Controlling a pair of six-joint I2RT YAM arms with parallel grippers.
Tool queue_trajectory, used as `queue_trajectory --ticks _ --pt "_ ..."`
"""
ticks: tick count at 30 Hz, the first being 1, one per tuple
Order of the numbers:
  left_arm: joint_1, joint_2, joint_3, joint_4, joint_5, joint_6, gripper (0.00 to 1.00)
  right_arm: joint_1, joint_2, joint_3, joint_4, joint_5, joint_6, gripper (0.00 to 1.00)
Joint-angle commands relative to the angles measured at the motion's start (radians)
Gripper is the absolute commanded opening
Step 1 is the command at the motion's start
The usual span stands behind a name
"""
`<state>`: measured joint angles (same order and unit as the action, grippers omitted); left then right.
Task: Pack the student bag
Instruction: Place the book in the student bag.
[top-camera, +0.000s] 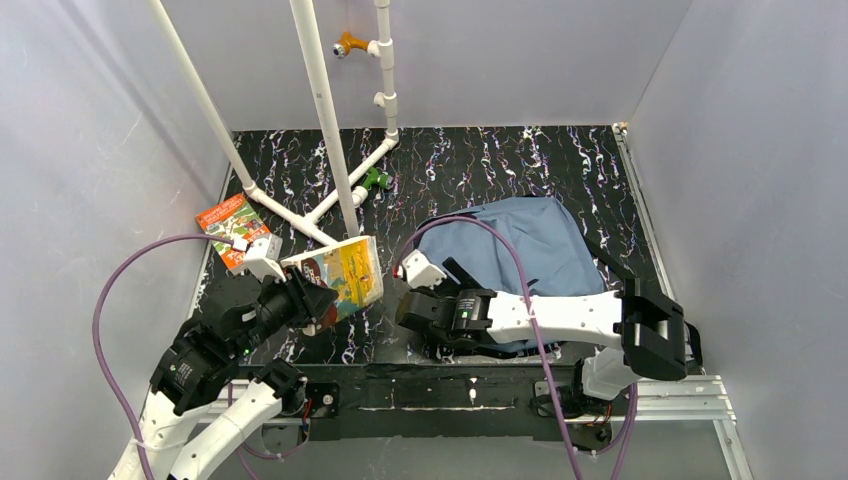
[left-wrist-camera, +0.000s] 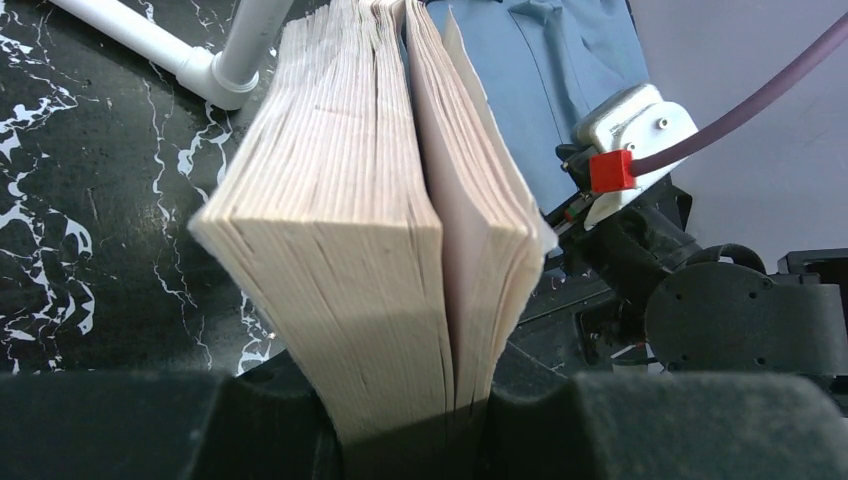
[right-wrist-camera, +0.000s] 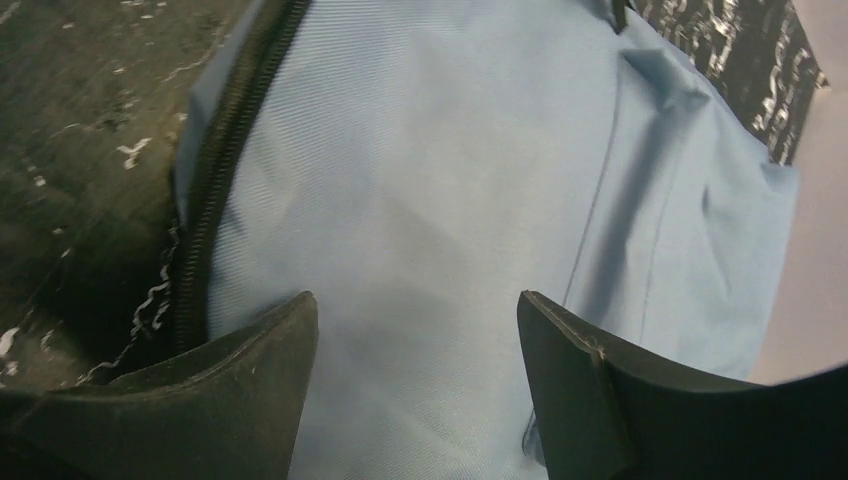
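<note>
Student bag: the dusty-blue student bag (top-camera: 530, 250) (left-wrist-camera: 520, 60) (right-wrist-camera: 420, 200) lay slumped flat on the black marbled table (top-camera: 500, 160). Its black zipper (right-wrist-camera: 215, 170) ran down its left edge.

Right gripper: the right gripper (top-camera: 415, 310) (right-wrist-camera: 415, 310) sat low over the bag's near-left corner. Its fingers (right-wrist-camera: 260, 380) were spread apart, with nothing but blue fabric showing between them. Honestly couldn't tell whether the tips were actually touching the cloth.

Left gripper: the left gripper (top-camera: 315, 300) (left-wrist-camera: 400, 420) was off to the left of the bag, clamped tight on the edge of a paperback book (top-camera: 345, 275) (left-wrist-camera: 350, 250).

Paperback book: it had a bright yellow illustrated cover and was held tilted, up off the table. It hung just left of the bag with a strip of bare tabletop between them. From the wrist cam the page block had split open a bit, with the bag's fabric showing behind it.

Second book: an orange-red book (top-camera: 228, 228) lay flat well to the left of the bag, further out than the held one.

Pipe frame: a white PVC pipe frame (top-camera: 330, 130) rose from the table to the far left of the bag.

Green clip: a small green clip (top-camera: 375, 180) sat on the pipes, just beyond the bag's far-left corner.
</note>
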<state>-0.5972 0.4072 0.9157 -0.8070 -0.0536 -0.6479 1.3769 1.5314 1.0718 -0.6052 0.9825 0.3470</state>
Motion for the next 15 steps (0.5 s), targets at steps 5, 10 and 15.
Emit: queue_trajectory --ticks 5,10,15 --pt "0.000 -0.001 0.017 0.102 0.002 -0.013 0.00 0.054 -0.009 0.014 0.148 -0.276 -0.123 0.99" --pt "0.000 -0.011 0.024 0.075 -0.013 -0.005 0.00 0.058 0.092 0.099 -0.044 0.012 -0.041 0.95" --pt "0.000 -0.003 0.020 0.082 -0.016 -0.007 0.00 0.058 -0.022 0.078 -0.068 0.087 -0.024 0.84"
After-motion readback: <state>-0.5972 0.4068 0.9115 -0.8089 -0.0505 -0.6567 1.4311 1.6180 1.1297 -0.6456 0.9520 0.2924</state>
